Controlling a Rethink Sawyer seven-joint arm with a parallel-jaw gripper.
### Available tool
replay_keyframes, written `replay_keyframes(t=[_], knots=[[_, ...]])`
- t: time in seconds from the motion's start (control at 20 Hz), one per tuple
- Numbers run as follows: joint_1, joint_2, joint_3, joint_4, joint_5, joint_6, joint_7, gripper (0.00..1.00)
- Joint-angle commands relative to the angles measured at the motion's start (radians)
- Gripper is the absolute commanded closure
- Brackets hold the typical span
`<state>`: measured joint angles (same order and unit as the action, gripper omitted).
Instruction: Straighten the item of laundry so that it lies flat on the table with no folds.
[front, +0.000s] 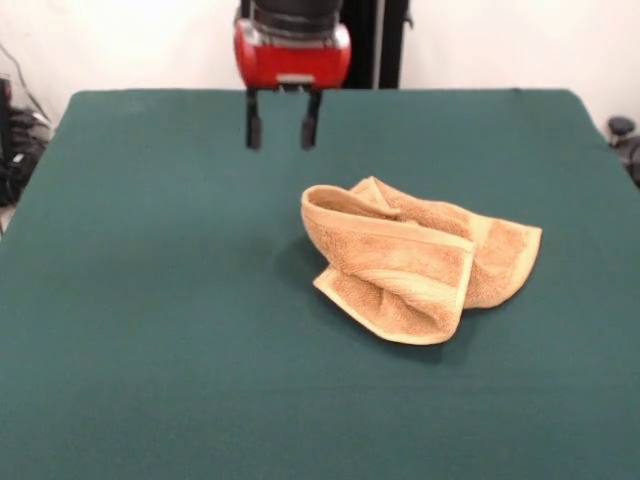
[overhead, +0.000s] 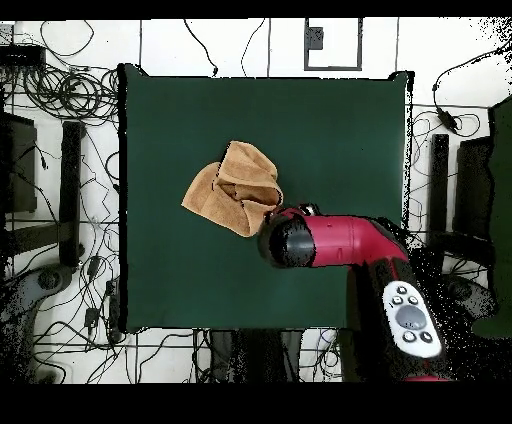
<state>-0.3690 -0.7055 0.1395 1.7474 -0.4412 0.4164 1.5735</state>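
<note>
The tan-orange terry towel (front: 415, 262) lies crumpled and folded over itself on the dark green table (front: 150, 300), right of centre in the front view. It also shows in the overhead view (overhead: 233, 187), left of the table's (overhead: 340, 130) middle. My gripper (front: 283, 130) hangs open and empty above the table's far part, behind and to the left of the towel, apart from it. In the overhead view the red arm head (overhead: 290, 242) covers the gripper, right beside the towel's lower right edge. The towel's white label does not show.
Cables and black equipment lie on the floor around the table (overhead: 60, 150). The robot's pedestal (front: 380, 40) stands behind the table's far edge. The arm (overhead: 370, 270) reaches in over the table's lower right part in the overhead view.
</note>
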Motion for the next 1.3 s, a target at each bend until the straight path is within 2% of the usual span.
replay_keyframes(t=[0.05,0.5,0.85,1.0,1.3], knots=[[0.076,0.122,0.107,-0.103,-0.088,-0.142,0.02,0.0],[0.131,0.145,0.07,-0.131,-0.081,-0.2,0.092,0.0],[0.123,0.166,0.105,-0.147,-0.058,-0.201,0.085,0.0],[0.095,0.2,0.144,-0.156,-0.049,-0.211,0.075,0.0],[0.09,0.237,0.155,-0.183,-0.053,-0.228,0.075,0.0]])
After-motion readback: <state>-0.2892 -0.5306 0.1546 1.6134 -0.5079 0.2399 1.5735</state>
